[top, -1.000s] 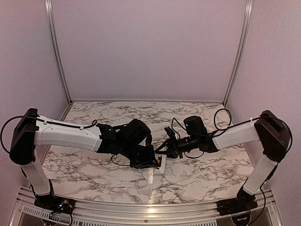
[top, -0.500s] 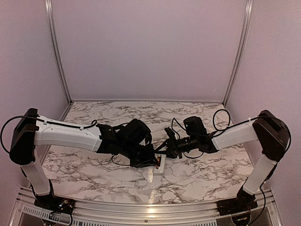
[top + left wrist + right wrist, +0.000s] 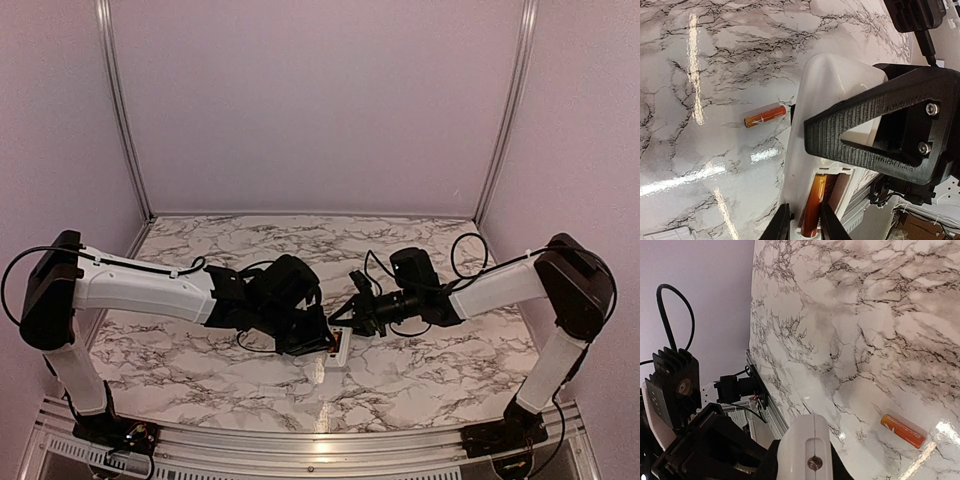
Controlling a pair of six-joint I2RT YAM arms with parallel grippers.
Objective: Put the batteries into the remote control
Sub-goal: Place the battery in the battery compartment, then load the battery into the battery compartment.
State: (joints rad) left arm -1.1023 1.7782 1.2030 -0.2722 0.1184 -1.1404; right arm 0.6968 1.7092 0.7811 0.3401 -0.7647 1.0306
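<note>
The white remote control [image 3: 830,85] is held back-up above mid-table, its battery recess open; it also shows in the top view [image 3: 339,350] and the right wrist view [image 3: 810,440]. My right gripper [image 3: 805,467] is shut on the remote's end, and its black finger [image 3: 875,125] crosses the left wrist view. One orange-red battery [image 3: 812,207] lies lengthwise in the recess. My left gripper [image 3: 805,227] straddles that battery and the recess wall with jaws slightly apart; its right fingertip [image 3: 830,227] touches the battery. The second battery [image 3: 765,115] lies loose on the marble beside the remote, and shows in the right wrist view [image 3: 902,430].
A small pale ribbed piece [image 3: 665,234] lies on the marble near the left gripper. Both arms meet over the table's middle [image 3: 330,335]. The metal front rail [image 3: 320,445] runs between the arm bases. Pale walls enclose the table.
Both grippers and the remote have shifted slightly left and toward the front edge. The right arm has leaned in a little further.
</note>
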